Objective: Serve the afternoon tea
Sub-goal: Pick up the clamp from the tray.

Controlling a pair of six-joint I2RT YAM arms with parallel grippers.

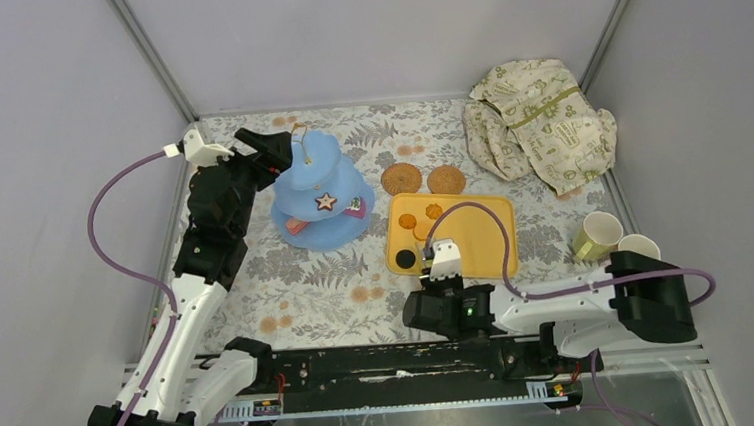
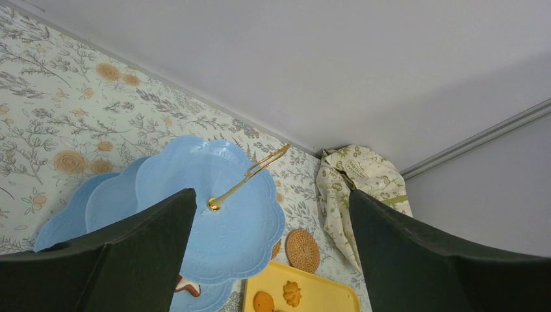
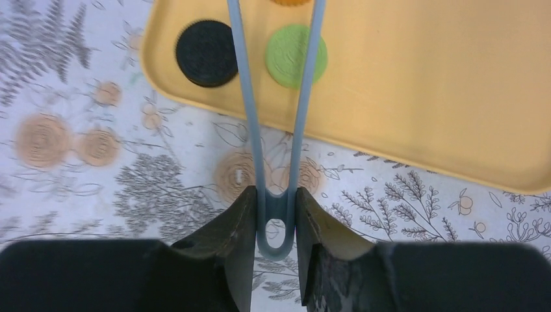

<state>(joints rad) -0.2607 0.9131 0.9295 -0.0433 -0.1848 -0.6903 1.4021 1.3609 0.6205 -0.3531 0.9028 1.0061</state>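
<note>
Jaws of the right arm [image 1: 560,305] are pressed together on the looped end of grey-blue plastic tongs [image 3: 250,117], low over the flower-printed table [image 1: 318,287] and just in front of the near edge of a yellow rectangular tray [image 1: 475,236]. The tongs' two blades reach over the tray's near-left corner, spread to either side of a round green biscuit [image 3: 295,55]; whether they touch it cannot be told. A round black biscuit [image 3: 206,53] lies just left of the green one. Three small orange pastries [image 1: 422,225] sit farther back along the tray's left side.

Near the table's right edge, two pale cups [image 1: 597,235] sit close together, the right one partly hidden behind the right arm.

Left of the tray stands a light-blue three-tier stand [image 1: 319,192] with scalloped plates and a thin gold handle [image 2: 250,175] rising from its top. A pale star-shaped biscuit [image 1: 325,202] lies on the middle tier. On the bottom tier are a pink-and-green pastry [image 1: 356,207] to the right and a red one [image 1: 297,226] to the left.

Two round woven brown coasters [image 1: 402,178] lie side by side, not touching, just beyond the tray's far edge and right of the stand.

At the far left, the left arm [image 1: 218,214] reaches toward the stand. Its black jaws stand wide apart with nothing between them, beside the top tier on its left.

A crumpled cream cloth with green print [image 1: 537,127] lies in the far right corner.
</note>
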